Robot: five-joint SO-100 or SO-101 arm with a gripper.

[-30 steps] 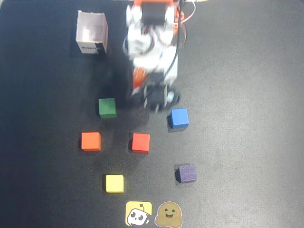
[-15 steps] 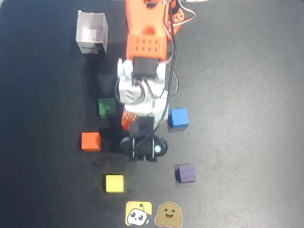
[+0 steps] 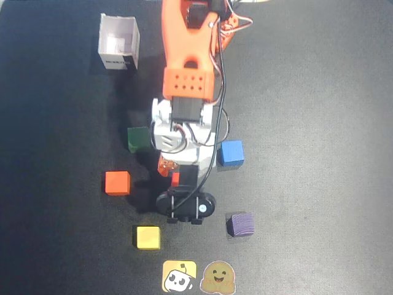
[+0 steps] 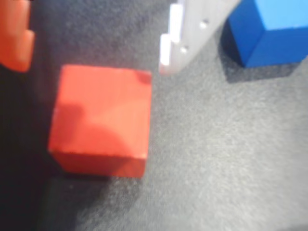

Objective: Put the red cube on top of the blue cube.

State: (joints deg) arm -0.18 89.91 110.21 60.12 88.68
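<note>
The hand (image 4: 96,43) hangs wide open over the red cube (image 4: 101,120), a finger on either side, ready to close; the cube rests on the worktop (image 4: 216,159), near the blue cube (image 4: 269,29).

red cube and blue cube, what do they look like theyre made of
Red cube: likely painted wood or hard plastic; flat matte faces, crisp edges, no glare. Blue cube: same look, matte and sharp-cornered. No grain shows, so the material stays open.
</note>
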